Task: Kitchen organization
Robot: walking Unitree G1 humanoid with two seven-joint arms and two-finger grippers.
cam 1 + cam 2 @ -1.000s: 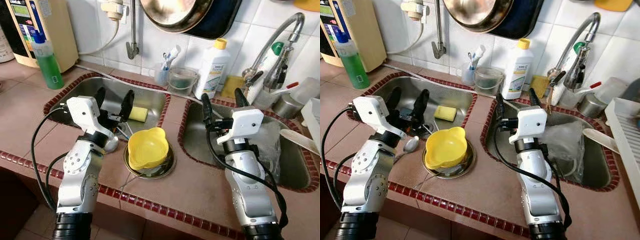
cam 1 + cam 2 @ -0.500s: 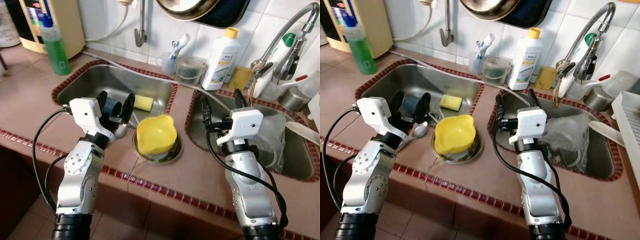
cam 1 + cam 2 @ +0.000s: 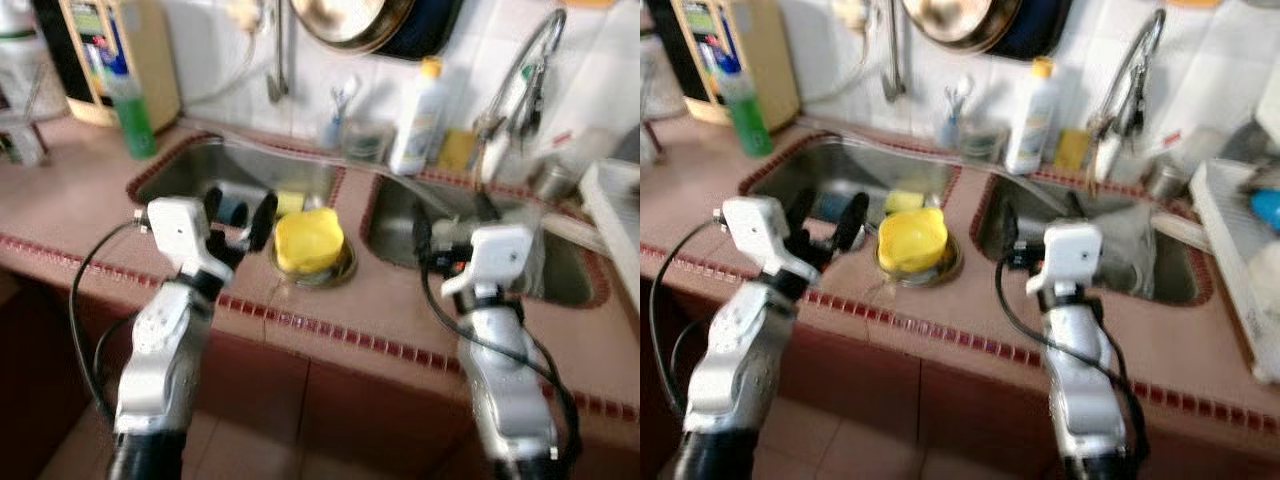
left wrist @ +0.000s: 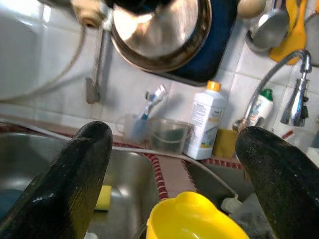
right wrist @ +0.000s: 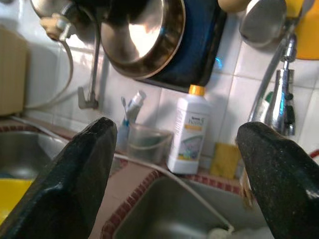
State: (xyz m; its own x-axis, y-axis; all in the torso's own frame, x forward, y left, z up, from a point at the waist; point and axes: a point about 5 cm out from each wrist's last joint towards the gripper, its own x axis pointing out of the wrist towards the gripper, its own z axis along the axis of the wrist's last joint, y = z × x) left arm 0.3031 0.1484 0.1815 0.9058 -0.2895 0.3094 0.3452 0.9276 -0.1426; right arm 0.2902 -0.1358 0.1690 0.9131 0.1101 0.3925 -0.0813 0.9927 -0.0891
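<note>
- Left hand (image 3: 238,212): left of centre in the head view, fingers spread and empty, raised over the near rim of the left sink (image 3: 180,170).
- Right hand (image 3: 450,222): right of centre, fingers spread, empty, over the right sink (image 3: 570,280).
- Yellow bowl (image 3: 308,240): centre of frame, sitting in a metal dish (image 3: 337,272) on the tabletop (image 3: 80,210) between the sinks, just beside the left hand.
- Step, judged: approach or repositioning; views are blurred.
- Next move calls for steadying, then choosing an object; the bowl seems likeliest.

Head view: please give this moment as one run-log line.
left gripper: open, empty, beside yellow bowl | right gripper: open, empty, above right sink | view blurred
</note>
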